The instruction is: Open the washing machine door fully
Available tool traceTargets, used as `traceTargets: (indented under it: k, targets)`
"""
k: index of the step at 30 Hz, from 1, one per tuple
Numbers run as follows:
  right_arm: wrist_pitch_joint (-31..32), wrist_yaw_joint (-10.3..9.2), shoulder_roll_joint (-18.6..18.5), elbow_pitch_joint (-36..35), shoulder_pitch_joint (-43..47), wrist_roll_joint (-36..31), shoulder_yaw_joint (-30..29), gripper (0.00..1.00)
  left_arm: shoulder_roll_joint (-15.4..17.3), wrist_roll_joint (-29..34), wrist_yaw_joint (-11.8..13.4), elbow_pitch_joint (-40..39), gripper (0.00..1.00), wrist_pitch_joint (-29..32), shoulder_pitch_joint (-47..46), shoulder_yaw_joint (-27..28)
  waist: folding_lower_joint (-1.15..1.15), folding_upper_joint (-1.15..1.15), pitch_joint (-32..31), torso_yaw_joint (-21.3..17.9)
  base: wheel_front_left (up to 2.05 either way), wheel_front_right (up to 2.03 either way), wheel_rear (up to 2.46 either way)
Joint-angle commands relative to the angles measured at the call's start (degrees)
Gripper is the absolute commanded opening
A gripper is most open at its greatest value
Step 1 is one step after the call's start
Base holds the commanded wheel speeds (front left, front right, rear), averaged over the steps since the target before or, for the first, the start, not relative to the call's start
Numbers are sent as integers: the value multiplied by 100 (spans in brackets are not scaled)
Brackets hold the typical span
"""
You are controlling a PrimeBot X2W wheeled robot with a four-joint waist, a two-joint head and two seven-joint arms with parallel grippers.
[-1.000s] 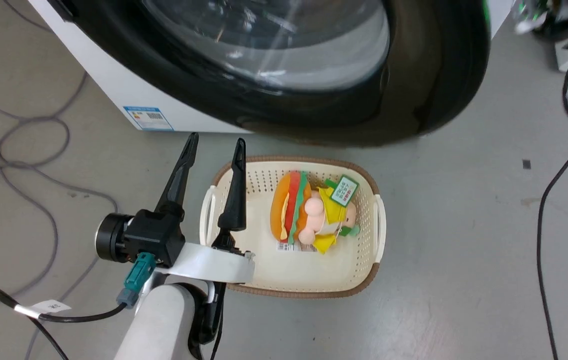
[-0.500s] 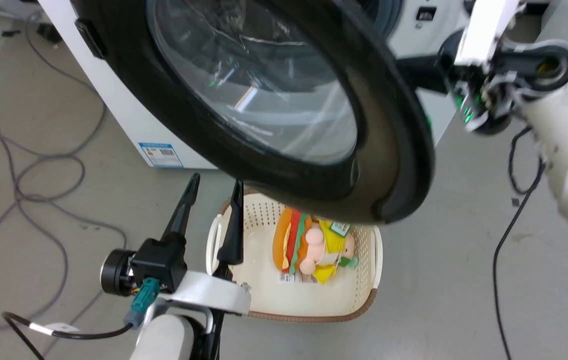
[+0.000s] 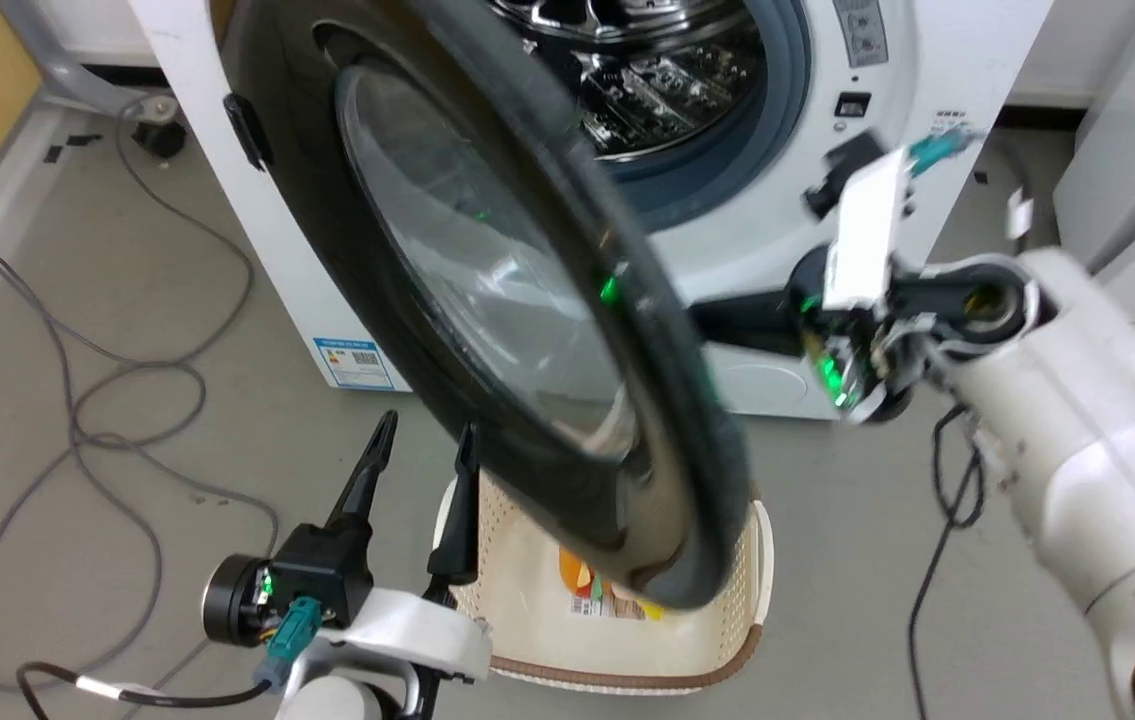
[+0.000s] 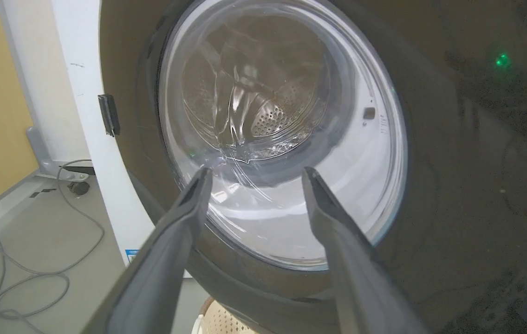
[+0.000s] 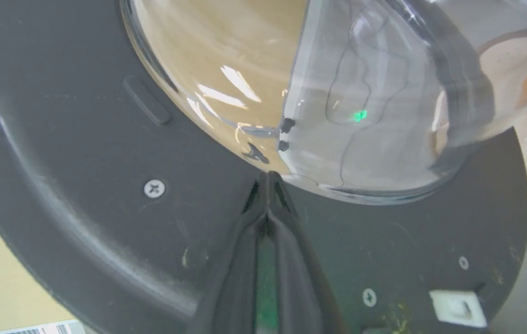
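Washing machine door (image 3: 527,330) half open, hinge at 9 o'clock. Right gripper (image 5: 268,178) pressed together at its inner face, beside the glass bowl; push steadily toward 9 o'clock. Left gripper (image 3: 424,432) spread, idle.

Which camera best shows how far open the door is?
Head view: the washing machine door stands partly open with the drum exposed behind. Left wrist view gives its outer glass, right wrist view its inner face, both close up.

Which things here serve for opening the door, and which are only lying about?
For the job: washing machine door; right gripper, fingers shut, at its inner face; left gripper, open.
Lying about: basket, toy inside it, floor cables.
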Motion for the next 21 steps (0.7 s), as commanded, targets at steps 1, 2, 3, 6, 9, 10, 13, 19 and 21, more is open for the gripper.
traceTargets:
  k: [1,2,3,6,9,10,13,19,21]
  targets:
    - [53,6,78,-95,191,53,53,0,10,56,-30,19,100,-30,77,24,1,0,-50,14,0,0,0]
    - [73,6,85,-173,274,81,83,0,10,62,-36,27,100,-30,98,31,1,0,-69,18,0,0,0]
    - [95,6,89,-254,356,116,111,0,10,68,-41,34,100,-30,117,36,1,0,-88,22,0,0,0]
    - [90,6,74,-473,570,211,192,0,10,83,-54,50,100,-30,163,54,1,0,-134,29,0,0,0]
    - [11,6,-13,-812,944,448,299,0,10,90,-60,80,100,-30,221,76,1,0,-231,31,0,0,0]
    - [-86,6,-52,-905,1040,496,289,0,10,84,-56,84,100,-30,235,81,1,0,-258,29,0,0,0]
    - [-706,6,-185,-1242,1385,659,98,0,10,62,-37,86,100,-30,278,97,1,0,-326,11,0,0,0]
    - [-2235,6,-539,-2250,2425,770,-388,100,10,40,18,70,100,-30,385,175,1,0,-423,-130,0,0,0]
    - [-2610,6,-678,-2590,2849,853,-546,100,11,35,19,80,100,-30,404,229,1,0,-447,-186,0,0,0]
